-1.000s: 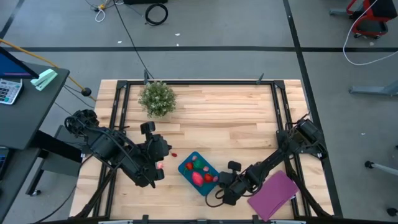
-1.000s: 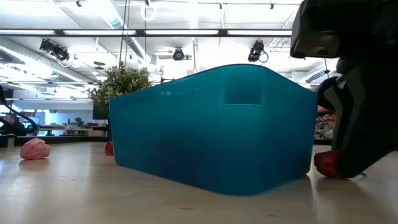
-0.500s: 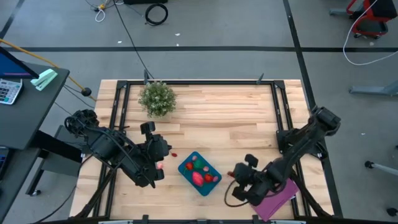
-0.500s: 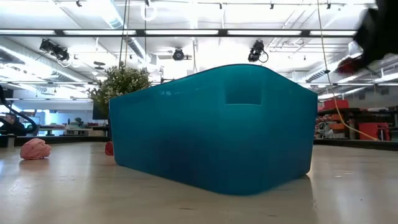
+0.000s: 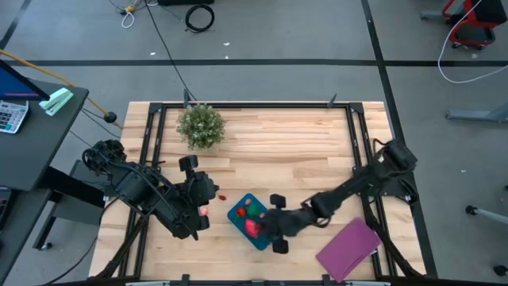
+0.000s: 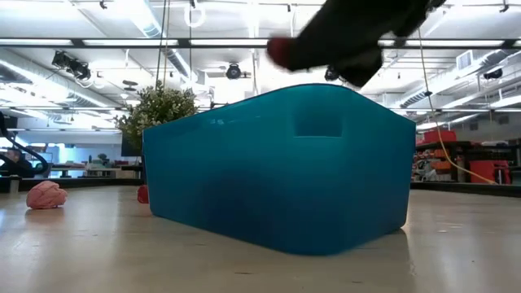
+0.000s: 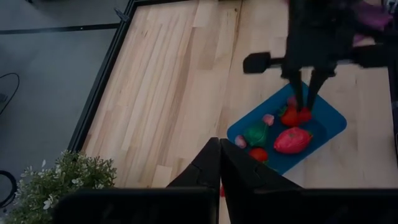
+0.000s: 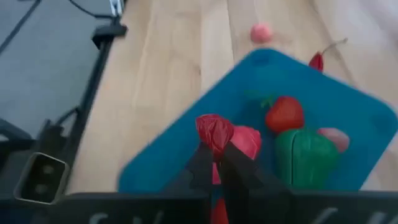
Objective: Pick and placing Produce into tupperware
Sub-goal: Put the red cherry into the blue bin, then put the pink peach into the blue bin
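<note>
The teal tupperware (image 5: 242, 214) stands on the table's near middle. It holds a green piece (image 8: 305, 155), red pieces (image 8: 284, 114) and pink ones. My right gripper (image 5: 265, 226) hangs over the tupperware's right part, shut on a small dark-red piece of produce (image 8: 214, 129). In the low view that piece (image 6: 280, 50) shows above the tupperware's rim (image 6: 309, 88). My left gripper (image 7: 219, 146) is shut on nothing and hangs above the table left of the tupperware. A pink piece (image 5: 205, 212) lies on the table below it. My right gripper pinches the small dark-red piece by its lower side (image 8: 214, 142) between the free ends of its two fingers (image 8: 200, 163). The fingers slant down from the table's right side. The piece is lifted clear, above the produce lying in the tupperware.
A bushy potted plant (image 5: 200, 125) stands at the far left. A flat purple rectangle (image 5: 348, 248) lies near the right front corner. A small red piece with a stalk (image 5: 222, 197) lies just left of the tupperware. Black frame rails (image 5: 238, 104) run along the table's edges.
My right gripper has risen from the table just right of the tupperware with the dark-red piece, which lay on the wood there. It swung out toward the purple rectangle, then came left over the tupperware, tipping more level. The piece is now lifted clear.
</note>
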`<state>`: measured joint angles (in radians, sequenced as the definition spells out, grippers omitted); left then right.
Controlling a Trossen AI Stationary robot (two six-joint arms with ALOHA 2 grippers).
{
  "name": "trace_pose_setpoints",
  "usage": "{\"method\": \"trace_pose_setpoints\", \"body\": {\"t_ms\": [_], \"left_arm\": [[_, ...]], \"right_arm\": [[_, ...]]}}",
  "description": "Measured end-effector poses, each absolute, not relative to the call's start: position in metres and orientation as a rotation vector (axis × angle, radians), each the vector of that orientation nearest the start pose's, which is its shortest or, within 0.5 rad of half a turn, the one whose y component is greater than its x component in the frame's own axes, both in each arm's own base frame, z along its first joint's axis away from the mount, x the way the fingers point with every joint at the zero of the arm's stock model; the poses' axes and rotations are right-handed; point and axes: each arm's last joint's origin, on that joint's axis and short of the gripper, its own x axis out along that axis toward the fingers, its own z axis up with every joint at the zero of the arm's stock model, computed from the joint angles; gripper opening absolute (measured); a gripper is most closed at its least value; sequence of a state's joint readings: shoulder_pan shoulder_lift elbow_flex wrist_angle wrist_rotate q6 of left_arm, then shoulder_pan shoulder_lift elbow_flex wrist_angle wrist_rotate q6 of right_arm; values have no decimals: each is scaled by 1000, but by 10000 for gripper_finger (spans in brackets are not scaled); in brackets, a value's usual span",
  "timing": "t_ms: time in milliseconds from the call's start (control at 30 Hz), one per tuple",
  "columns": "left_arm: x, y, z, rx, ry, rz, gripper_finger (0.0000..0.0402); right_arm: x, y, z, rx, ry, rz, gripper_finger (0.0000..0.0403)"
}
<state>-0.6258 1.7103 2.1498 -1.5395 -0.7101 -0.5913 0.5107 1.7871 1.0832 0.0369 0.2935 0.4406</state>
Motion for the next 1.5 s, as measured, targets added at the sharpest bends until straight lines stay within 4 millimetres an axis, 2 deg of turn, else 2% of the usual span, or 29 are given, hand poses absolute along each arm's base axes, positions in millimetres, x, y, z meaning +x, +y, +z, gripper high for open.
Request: {"method": "trace_pose_setpoints", "body": {"t_ms": [133,367,567,667,800,933,1100,1233,1367,1500], "left_arm": [[248,-156,443,140,802,322,15],[247,-155,442,148,811,324,27],[251,-160,420,177,920,289,32],[254,-164,395,205,1035,261,32],[255,-167,349,287,1203,274,37],[252,-161,305,316,1323,359,58],[252,-146,252,187,1476,427,100],[254,-139,213,112,1520,340,138],[256,-134,181,16,1534,221,169],[250,-129,160,-44,1565,164,186]], "right_arm": [[342,164,177,178,719,100,39],[350,149,181,149,697,114,111],[350,148,181,151,700,110,158],[351,148,182,151,699,112,168],[351,148,182,151,698,109,169],[351,148,182,150,700,110,165],[351,148,182,151,700,110,160],[350,148,182,150,700,110,160],[351,148,182,151,700,110,160],[351,148,182,151,699,110,160]]}}
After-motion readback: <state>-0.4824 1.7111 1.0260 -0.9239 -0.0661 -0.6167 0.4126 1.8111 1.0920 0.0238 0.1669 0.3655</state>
